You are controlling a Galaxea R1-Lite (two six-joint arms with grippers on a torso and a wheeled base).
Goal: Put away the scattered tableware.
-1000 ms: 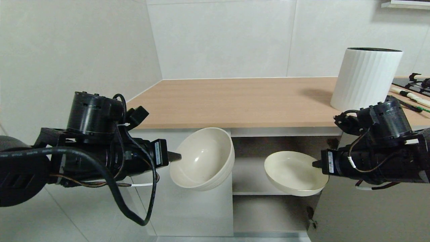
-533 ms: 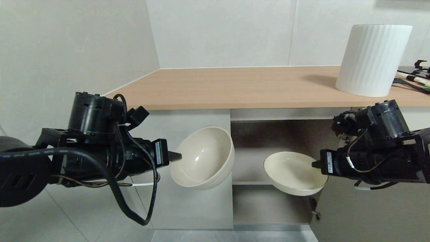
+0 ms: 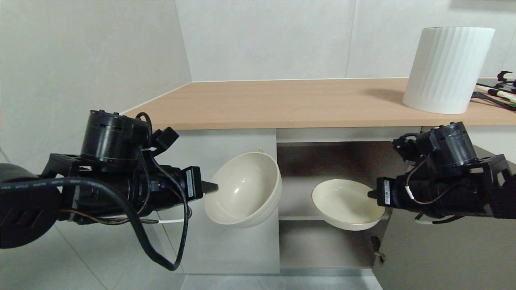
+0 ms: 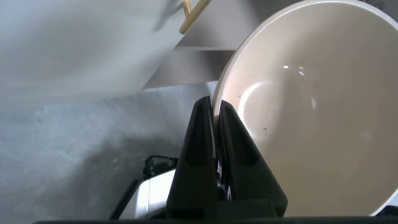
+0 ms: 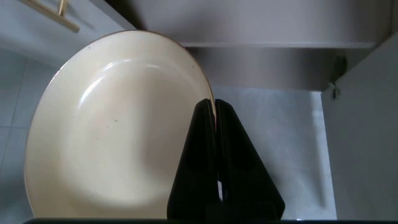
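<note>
Stowing step: tableware held before the open cabinet (image 3: pixel 322 161).
Left tool (image 3: pixel 213 187) clamps bowl (image 3: pixel 246 189) rim, right tool (image 3: pixel 371 194) clamps plate (image 3: pixel 346 201) rim; next, likely plate into cabinet.

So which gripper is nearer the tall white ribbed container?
Right. The right gripper, holding a cream dish, is below the container; the left gripper, holding a cream bowl, is far left.

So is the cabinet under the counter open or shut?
Open: the cabinet shows its dark interior and shelf behind the plate.
</note>
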